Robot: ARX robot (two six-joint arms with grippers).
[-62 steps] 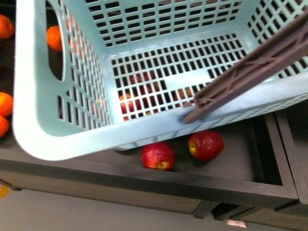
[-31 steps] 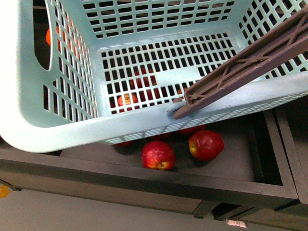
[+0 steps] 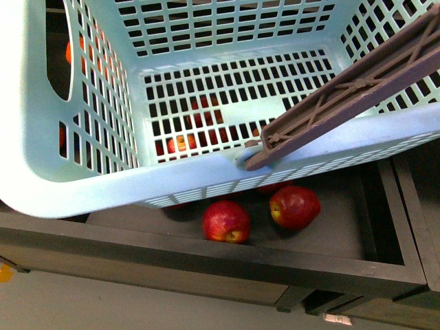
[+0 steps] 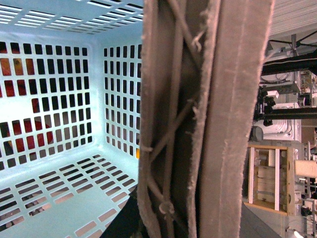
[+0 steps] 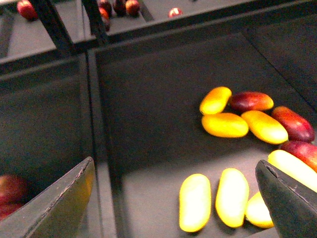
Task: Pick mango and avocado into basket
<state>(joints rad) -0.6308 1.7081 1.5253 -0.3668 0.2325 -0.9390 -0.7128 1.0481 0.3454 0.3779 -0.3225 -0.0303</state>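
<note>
**Right gripper spread over the mango tray; basket aloft on the left**

Basket [image 3: 103,196]: empty, hangs tilted above the dark shelf [image 3: 330,258]. Two red apples [image 3: 225,221] lie under its near rim. The brown handle [image 4: 198,124] fills the left wrist view and hides the jaws there. Cannot tell their state; carried by that handle, I judge.

Right gripper [image 5: 174,166]: fingers wide apart, nothing between them, above a dark tray [image 5: 148,99].

Mango [image 5: 225,125]: orange-yellow, lying flat mid-cluster on the tray floor, well clear of the tray's divider wall. It touches another orange one [image 5: 264,127] and sits just beside a dark red mango [image 5: 251,101]. Pale yellow fruits [image 5: 194,202] lie closer to the fingers.

Avocado: not seen in any view.

Handling, as judged: the skin looks smooth and probably slick, the flesh firm but easily bruised, the weight moderate. Take hold across the narrow middle, jaws square to the long axis. The neighbours crowd one flank, so finger room is tight.
</note>
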